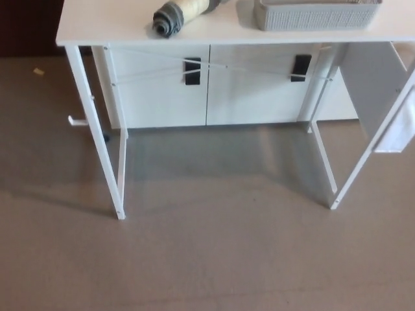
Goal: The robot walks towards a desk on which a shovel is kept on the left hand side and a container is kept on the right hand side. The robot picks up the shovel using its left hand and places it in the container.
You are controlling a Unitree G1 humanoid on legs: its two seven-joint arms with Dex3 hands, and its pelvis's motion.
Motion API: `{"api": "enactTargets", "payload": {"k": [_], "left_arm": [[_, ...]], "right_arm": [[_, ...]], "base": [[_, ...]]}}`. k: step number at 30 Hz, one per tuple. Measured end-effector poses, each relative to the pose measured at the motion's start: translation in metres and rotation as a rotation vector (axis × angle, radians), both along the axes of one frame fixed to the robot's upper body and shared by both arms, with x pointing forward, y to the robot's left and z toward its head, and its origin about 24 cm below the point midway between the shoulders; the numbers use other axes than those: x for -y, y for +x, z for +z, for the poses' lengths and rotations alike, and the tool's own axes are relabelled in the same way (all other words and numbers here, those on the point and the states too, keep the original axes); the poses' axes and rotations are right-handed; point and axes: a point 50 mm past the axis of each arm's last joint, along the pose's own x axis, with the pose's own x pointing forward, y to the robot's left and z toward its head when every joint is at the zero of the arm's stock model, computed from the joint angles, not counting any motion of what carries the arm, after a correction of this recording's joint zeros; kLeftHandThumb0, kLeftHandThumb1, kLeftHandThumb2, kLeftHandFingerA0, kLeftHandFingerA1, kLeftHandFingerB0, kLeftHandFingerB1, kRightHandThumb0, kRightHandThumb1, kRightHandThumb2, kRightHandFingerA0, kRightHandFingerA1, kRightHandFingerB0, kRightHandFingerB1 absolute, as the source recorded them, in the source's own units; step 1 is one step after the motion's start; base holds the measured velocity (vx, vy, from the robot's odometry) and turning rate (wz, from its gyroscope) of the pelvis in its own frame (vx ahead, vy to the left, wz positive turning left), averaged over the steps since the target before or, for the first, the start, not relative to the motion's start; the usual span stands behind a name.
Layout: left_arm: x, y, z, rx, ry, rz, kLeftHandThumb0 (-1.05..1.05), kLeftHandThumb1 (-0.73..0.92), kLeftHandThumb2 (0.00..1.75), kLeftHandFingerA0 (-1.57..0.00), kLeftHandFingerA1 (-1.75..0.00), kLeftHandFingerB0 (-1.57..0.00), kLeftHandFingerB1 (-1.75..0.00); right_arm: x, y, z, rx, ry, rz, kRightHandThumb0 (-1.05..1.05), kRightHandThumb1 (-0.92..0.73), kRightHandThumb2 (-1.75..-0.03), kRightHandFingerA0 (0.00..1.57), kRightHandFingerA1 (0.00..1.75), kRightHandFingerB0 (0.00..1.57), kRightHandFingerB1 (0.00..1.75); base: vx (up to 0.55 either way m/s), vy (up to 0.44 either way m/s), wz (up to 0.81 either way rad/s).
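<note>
A brown floor (214, 259) fills most of the head view, bare except for one small pale scrap (39, 71) lying near the left edge and one small black object by the left legs of the desk. On it stands one white desk (117, 26), its top running across the upper part of the picture. Four thin white legs can be counted, two at the front and two further back, with crossed thin braces between the rear ones. Behind the desk is one white cabinet (162, 97) with two doors, each carrying one black handle (192, 70), so two handles in all. One white panel (395, 133) hangs at the right end of the desk, and one small white peg (75, 120) sticks out beside the front left leg.

Two things rest on the desk top. One grey woven container (314, 16) sits on the right part, cut off by the top edge of the picture. One shovel (181, 14) lies left of it, near but apart, with a grey rounded end toward the desk's front edge and a cream-coloured part slanting up and to the right; its far end runs out of the picture. Its shape is hard to make out further.

Neither the left hand nor the right hand appears, so how far their fingers are spread, or what they touch, cannot be told.
</note>
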Motion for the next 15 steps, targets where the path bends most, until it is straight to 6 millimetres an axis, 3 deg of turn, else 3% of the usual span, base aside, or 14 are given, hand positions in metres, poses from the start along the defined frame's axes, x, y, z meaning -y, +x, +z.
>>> {"api": "enactTargets", "payload": {"k": [2, 6, 15], "left_arm": [[0.0004, 0.0001, -0.0002, 0.000, -0.001, 0.001, -0.19, 0.56, 0.62, -0.38, -0.46, -0.36, -0.39], [0.0019, 0.0061, 0.0006, 0.019, -0.001, -0.011, -0.19, 0.56, 0.60, -0.38, -0.47, -0.36, -0.39], [0.0027, 0.0040, -0.0004, 0.012, -0.008, -0.016, -0.19, 0.56, 0.61, -0.39, -0.46, -0.38, -0.39]], "right_arm": [[-0.0005, 0.0007, -0.0002, -0.003, -0.005, 0.008, -0.32, -0.65, -0.59, 0.59, 0.52, 0.40, 0.39], [0.0007, 0.0056, 0.0015, 0.006, -0.019, 0.015, -0.31, -0.65, -0.58, 0.59, 0.52, 0.42, 0.39], [0.0008, 0.0070, 0.0023, 0.005, -0.034, 0.026, -0.34, -0.65, -0.58, 0.63, 0.51, 0.41, 0.38]], "base": [[0.23, -0.163, -0.18], [0.30, 0.258, -0.08], [0.14, -0.022, -0.05]]}}
